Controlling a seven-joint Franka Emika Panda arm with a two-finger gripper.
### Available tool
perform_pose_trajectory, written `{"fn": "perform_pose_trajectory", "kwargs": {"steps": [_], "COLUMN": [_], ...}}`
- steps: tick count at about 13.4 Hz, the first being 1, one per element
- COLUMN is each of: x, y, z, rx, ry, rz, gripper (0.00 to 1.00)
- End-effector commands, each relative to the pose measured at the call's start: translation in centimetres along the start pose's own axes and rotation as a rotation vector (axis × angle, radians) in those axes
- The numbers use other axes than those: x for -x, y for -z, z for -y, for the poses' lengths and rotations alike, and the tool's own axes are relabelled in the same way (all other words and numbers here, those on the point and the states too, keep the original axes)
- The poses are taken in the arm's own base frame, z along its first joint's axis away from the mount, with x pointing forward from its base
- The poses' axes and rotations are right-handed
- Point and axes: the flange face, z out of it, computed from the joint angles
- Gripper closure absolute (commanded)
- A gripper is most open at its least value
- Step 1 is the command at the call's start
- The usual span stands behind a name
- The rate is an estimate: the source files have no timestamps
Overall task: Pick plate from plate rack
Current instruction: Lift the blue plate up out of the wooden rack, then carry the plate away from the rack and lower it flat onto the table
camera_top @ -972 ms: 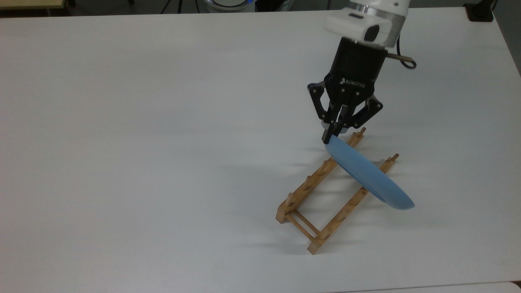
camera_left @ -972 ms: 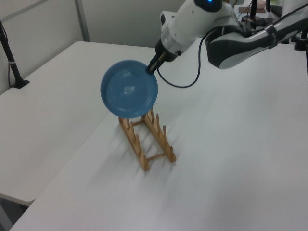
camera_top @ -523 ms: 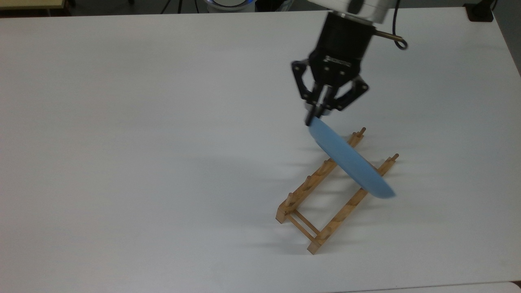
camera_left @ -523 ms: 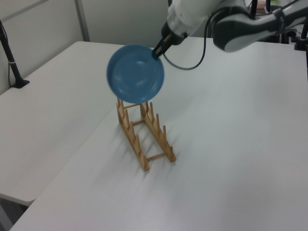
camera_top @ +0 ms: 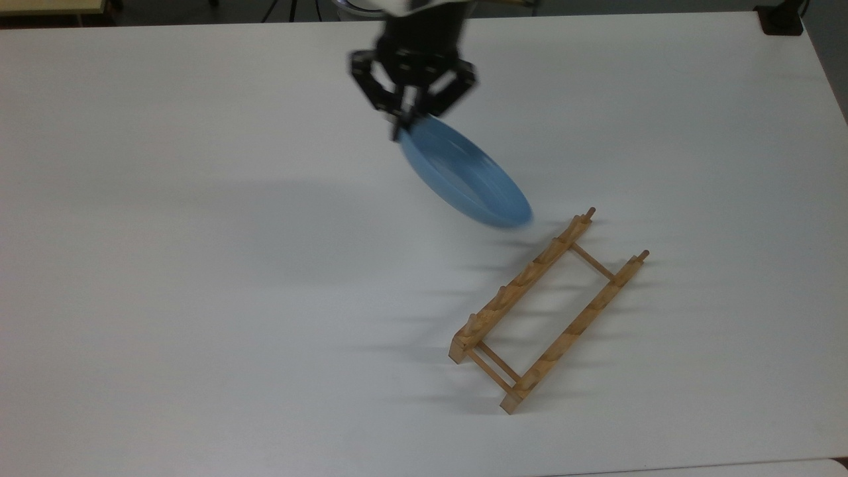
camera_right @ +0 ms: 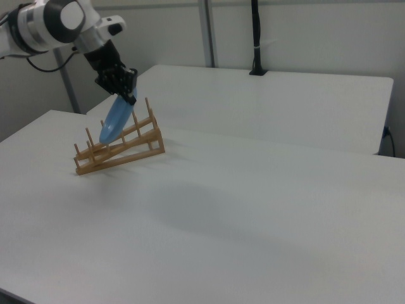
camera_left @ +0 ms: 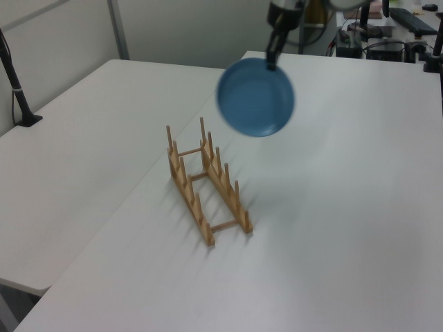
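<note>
My gripper (camera_top: 403, 130) is clamped tight on the rim of the plate (camera_top: 465, 173), which hangs from my fingertips in the air, tilted, clear of the plate rack (camera_top: 547, 309). The rack stands on the white table (camera_top: 199, 265) below and apart from me, toward the top view's lower right, its pegs upright with nothing in them. Beyond my arm in the left view, a desk carries dark equipment (camera_left: 405, 31). In the right view a black pole (camera_right: 255, 37) rises from the table's far edge.

Plate (camera_top: 467, 174) pinched at its rim by the tool (camera_top: 403, 124), apart from rack (camera_top: 546, 309).
</note>
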Motion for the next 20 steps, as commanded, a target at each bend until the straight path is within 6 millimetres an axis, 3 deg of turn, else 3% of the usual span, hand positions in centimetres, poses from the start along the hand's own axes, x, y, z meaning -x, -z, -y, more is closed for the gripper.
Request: {"fn": "perform_pose_trajectory", "kwargs": {"steps": [1, 3, 4, 7, 8, 9, 11, 15, 16, 17, 18, 20], "x": [3.1, 4.1, 4.9, 6.7, 7.2, 7.7, 8.0, 8.7, 8.7, 8.8, 8.7, 8.6], "y": [-1.5, -4.5, -6.9, -15.6, -19.2, -21.4, -23.6, -25.2, -25.4, -25.5, -25.5, -24.9], "z": [-5.2, -7.9, -9.3, -10.6, -11.6, -13.3, -13.8, -13.4, -13.4, -13.5, -13.5, -13.9], "rx": [-0.077, -0.110, -0.135, -0.191, -0.200, -0.210, -0.223, -0.223, -0.223, -0.223, -0.222, -0.220], "ry": [0.156, 0.170, 0.161, 0.149, 0.119, 0.091, 0.070, 0.072, 0.072, 0.068, 0.058, 0.045], "rz": [0.160, 0.239, 0.287, 0.423, 0.464, 0.479, 0.473, 0.470, 0.470, 0.472, 0.473, 0.474], "gripper": [1.00, 1.00, 1.00, 0.98, 0.97, 0.97, 0.97, 0.97, 0.89, 0.63, 0.21, 0.02]}}
